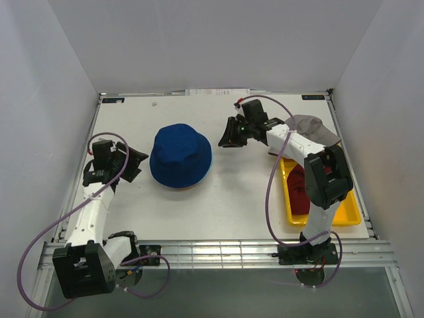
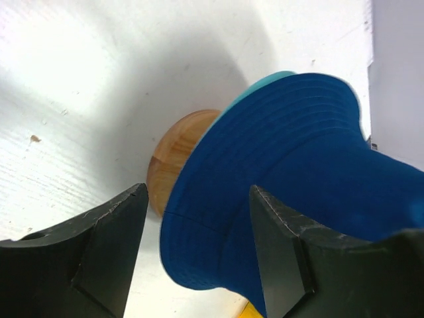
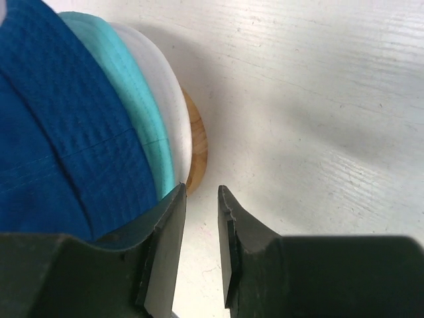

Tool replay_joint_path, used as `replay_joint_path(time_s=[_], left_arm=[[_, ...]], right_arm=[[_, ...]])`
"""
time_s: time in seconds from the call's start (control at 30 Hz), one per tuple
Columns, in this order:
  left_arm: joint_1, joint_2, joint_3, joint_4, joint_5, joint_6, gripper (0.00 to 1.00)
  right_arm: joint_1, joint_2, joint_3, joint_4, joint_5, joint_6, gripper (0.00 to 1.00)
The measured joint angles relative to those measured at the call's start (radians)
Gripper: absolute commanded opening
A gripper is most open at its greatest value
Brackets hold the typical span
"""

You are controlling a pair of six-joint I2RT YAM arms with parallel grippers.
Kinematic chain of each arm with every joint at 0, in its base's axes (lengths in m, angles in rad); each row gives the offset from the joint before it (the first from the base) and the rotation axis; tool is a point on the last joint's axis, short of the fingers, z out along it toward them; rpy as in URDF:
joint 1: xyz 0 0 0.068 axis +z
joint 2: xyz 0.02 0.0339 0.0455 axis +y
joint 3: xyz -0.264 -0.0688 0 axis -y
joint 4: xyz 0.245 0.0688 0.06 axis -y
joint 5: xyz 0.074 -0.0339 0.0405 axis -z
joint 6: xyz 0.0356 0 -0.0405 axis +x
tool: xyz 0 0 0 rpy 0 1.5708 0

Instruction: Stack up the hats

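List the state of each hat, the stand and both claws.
Navy blue fabric bucket hat: topmost on the stand.
Teal fabric hat: stacked under it.
White fabric hat: stack's bottom.
Round wooden stand: covered by three hats.
Dark red fabric hat: unstacked, in flat yellow tray.
Grey fabric hat: unstacked, by tray's far end.
Left claw: open, empty.
Right claw: slightly open, empty.

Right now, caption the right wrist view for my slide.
Navy hat over teal hat and white hat on the wooden stand, right fingers slightly parted beside their brims.
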Motion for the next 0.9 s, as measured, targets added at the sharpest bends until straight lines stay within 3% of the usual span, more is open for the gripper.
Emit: replay_joint_path(time_s=[0.4, 0.73, 0.9], left_arm=[[0.0, -0.018, 0.198, -0.017, 0.016, 0.086, 0.8], [-0.032, 0.156, 0.513, 0.025, 0.148, 0.204, 0.82], [-0.075, 0.214, 0.617, 0.031, 0.166, 0.241, 0.82]], right_arm=[[-0.016, -0.199, 0.085, -0.191, 0.162, -0.09, 0.37], [-0.258, -0.39, 0.067, -0.363, 0.359, -0.159, 0.51], [-0.297, -0.523, -0.045, -0.438, 0.489, -0.155, 0.57]])
